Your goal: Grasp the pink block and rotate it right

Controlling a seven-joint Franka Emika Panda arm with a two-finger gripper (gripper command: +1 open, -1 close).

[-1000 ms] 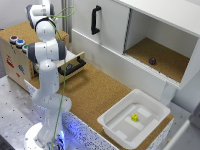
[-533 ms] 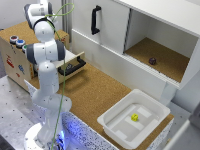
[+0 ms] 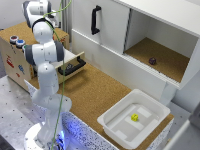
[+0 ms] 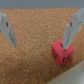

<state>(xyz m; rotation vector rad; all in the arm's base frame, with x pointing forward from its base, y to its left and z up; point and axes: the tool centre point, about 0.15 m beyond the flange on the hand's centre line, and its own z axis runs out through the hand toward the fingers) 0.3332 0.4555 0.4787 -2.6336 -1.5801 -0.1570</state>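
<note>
In the wrist view the pink block lies on a brown cork surface, with dark dots on its faces. My gripper hangs above that surface, open, its two fingers spread wide. The block sits just below one fingertip, off to that side rather than centred between the fingers, and nothing is held. In the exterior view the arm reaches up over the wooden box at that view's left. There the block is hidden and the gripper itself cannot be made out.
A half-open drawer with a black handle is beside the arm. A white bin with a small yellow object stands at the exterior view's lower right. An open cabinet holds a dark object; its door has a black handle.
</note>
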